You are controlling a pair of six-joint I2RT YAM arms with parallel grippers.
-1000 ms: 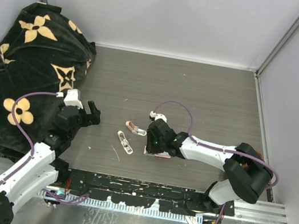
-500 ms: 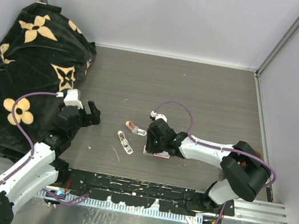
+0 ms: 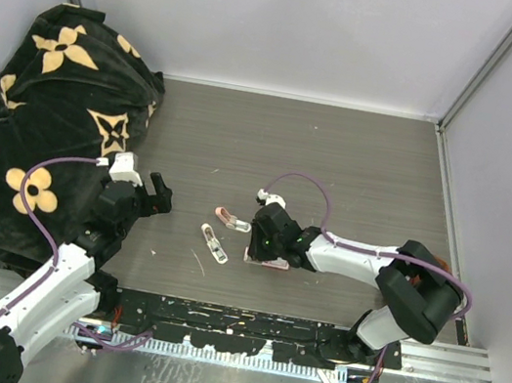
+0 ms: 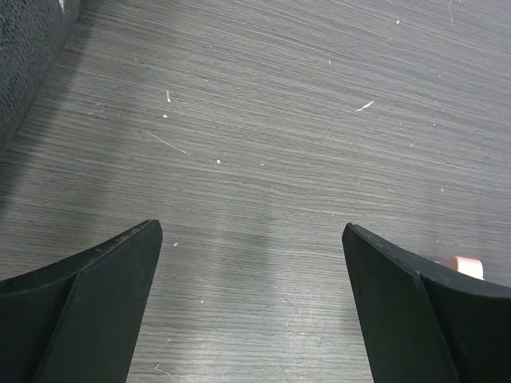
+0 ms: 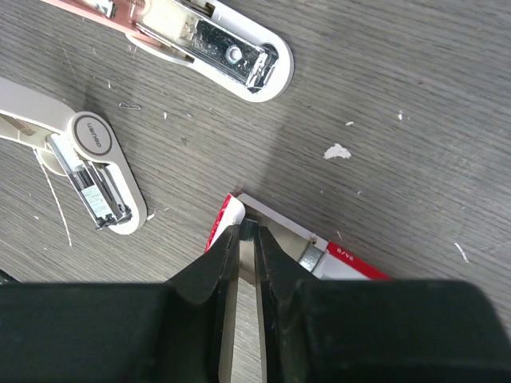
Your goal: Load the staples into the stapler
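Note:
The staples box (image 5: 345,258), red-and-white with a tan inner tray, lies open on the table under my right gripper (image 5: 248,233). That gripper's jaws are pressed in on a thin silvery staple strip at the tray's corner. A second strip (image 5: 311,256) lies further right in the tray. Two small white staplers lie opened flat to the left: one (image 5: 215,44) above, one (image 5: 89,158) lower. From above, the box (image 3: 271,263) peeks out below my right gripper (image 3: 260,249). My left gripper (image 3: 158,194) hovers open over bare table (image 4: 263,144), apart from everything.
A black blanket with tan flowers (image 3: 48,105) is heaped on the left side of the table. Loose staple bits and crumbs (image 5: 338,151) dot the wood. A pink stapler tip (image 4: 463,265) shows behind my left gripper's right finger. Walls surround the table.
My right gripper's jaws have narrowed onto the staple strip, and the gripper with the box has edged slightly left. The left arm has not moved.

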